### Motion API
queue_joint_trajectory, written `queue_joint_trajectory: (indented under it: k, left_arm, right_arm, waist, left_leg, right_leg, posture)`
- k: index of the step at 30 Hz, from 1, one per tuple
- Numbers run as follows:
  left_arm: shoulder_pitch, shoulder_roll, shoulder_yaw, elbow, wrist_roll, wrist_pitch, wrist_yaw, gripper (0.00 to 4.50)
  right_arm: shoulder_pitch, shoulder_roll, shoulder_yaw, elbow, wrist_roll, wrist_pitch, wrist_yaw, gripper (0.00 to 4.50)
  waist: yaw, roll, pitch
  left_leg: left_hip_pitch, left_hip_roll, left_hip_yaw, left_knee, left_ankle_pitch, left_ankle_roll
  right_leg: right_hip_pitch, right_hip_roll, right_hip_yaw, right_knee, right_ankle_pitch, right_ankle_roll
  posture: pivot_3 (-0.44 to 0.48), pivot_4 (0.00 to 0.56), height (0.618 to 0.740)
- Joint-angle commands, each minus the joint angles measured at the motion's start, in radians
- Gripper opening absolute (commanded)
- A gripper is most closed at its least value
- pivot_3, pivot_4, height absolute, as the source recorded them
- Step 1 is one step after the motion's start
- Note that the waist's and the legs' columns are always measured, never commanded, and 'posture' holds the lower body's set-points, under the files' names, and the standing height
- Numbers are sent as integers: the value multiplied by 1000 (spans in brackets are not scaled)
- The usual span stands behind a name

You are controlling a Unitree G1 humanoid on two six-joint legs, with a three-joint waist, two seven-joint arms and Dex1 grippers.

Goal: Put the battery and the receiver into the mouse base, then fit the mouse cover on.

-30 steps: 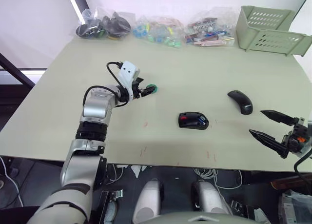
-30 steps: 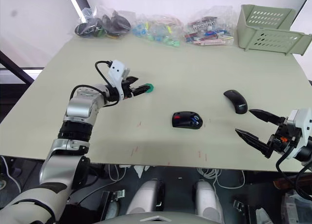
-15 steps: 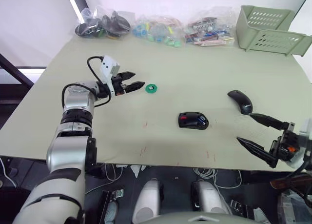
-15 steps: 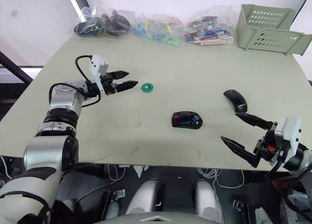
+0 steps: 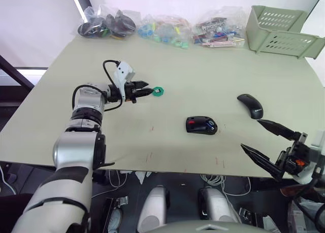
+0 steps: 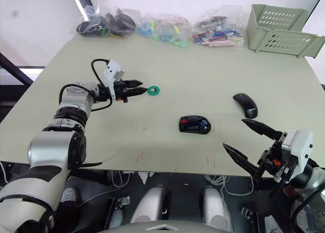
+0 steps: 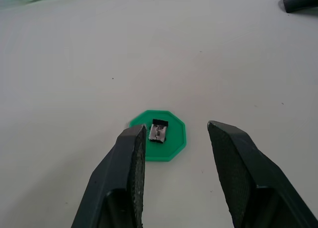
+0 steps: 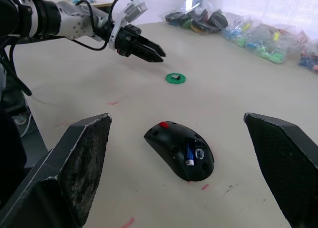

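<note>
Left wrist view: the receiver [image 7: 158,131] lies lengthwise along the left gripper's [image 7: 174,138] spread, empty jaws.

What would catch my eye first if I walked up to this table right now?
Probably the left gripper, open and reaching over a small green disc with the tiny dark receiver lying on it. Near the table's middle sits the mouse base, its compartment open with the blue battery already inside. The glossy mouse cover lies apart to its right, and the right gripper hangs wide open at the table's near edge.
</note>
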Motion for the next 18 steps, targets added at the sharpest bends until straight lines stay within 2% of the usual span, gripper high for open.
queue_joint_trajectory:
  k: [1, 18]
  left_arm:
    - [-30, 3, -6, -2, 18, -16, 3, 2068]
    - [-69, -30, -17, 32, 83, 5, 96, 2068]
  right_arm:
    - [12, 8, -17, -42, 12, -40, -6, 4500]
    - [35, -1, -13, -56, 4, -58, -13, 4500]
  waist:
    - [-1, 0, 0]
    - [-3, -2, 1]
  left_leg:
    - [0, 0, 0, 0, 0, 0]
    - [0, 0, 0, 0, 0, 0]
  right_leg:
    - [0, 0, 0, 0, 0, 0]
    - [0, 0, 0, 1, 0, 0]
  posture:
    - [0, 150, 740]
    - [0, 150, 740]
